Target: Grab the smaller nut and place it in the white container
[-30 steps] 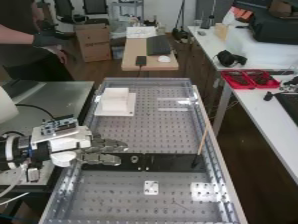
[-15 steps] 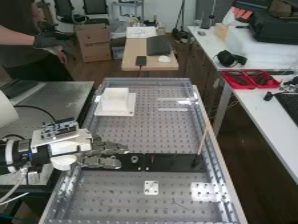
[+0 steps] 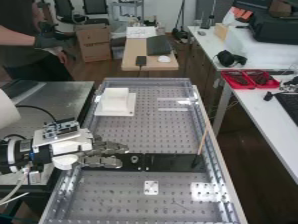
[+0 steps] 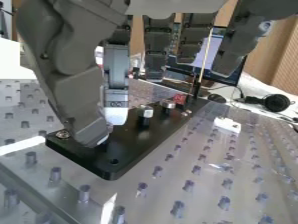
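In the high view the hand is over the left end of the black bar, its fingers mostly straight. The wrist view shows the hand with thumb and one finger low at the bar's near end; the smaller nut is not visible around them. Beyond the thumb stand the larger nut and then the bearing, untouched. The bearing appears just right of the fingertips in the high view. The white container sits toward the far left of the perforated bench.
The black bar lies across the perforated bench. A thin stick rises from the bar's right part. A small white plate lies on the near side. Metal rails edge the bench.
In the high view the hand has hardly moved over the bar. The parts and container have not moved.
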Robot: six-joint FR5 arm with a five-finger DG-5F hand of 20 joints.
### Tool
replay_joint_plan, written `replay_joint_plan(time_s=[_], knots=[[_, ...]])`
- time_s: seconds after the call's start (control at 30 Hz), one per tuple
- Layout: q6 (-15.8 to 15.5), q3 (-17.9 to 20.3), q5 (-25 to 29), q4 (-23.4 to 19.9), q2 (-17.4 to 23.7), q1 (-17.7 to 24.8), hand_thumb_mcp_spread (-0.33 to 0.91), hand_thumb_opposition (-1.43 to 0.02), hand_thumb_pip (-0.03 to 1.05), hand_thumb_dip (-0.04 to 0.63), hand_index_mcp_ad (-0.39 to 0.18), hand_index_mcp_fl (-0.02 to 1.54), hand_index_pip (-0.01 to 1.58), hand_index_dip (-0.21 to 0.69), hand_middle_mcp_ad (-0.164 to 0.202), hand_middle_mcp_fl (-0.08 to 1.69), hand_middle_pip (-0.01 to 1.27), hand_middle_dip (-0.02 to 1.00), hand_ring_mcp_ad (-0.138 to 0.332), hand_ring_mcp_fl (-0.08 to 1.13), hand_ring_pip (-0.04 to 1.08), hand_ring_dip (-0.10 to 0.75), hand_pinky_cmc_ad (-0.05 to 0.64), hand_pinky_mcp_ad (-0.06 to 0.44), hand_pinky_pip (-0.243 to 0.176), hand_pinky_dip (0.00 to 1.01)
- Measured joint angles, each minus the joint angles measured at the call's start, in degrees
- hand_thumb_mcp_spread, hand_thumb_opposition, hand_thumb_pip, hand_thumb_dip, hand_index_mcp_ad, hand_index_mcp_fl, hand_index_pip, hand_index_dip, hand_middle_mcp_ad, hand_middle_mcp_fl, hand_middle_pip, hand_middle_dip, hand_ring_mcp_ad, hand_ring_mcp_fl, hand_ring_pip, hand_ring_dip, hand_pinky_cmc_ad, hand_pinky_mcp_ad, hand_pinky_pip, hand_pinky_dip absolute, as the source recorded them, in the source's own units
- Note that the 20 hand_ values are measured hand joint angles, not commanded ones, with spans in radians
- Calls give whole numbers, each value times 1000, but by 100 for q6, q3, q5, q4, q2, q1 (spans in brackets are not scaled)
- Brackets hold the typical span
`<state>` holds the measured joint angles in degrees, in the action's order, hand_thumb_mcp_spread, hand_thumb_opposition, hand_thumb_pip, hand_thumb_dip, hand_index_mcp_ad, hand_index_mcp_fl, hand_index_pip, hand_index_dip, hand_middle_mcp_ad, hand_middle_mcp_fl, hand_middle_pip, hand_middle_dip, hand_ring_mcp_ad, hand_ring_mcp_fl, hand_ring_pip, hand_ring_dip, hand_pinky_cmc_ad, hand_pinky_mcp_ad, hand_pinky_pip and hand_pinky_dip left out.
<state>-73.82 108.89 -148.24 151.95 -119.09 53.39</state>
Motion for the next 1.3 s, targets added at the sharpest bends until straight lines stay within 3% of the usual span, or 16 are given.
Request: replay_joint_plan(time_s=[1.3], knots=[[58, -62, 22, -16, -70, 50, 503, -853, 581, 204, -187, 368, 1454, 93, 16, 218, 126, 188, 84, 14, 105, 63, 328, 230, 2, 195]])
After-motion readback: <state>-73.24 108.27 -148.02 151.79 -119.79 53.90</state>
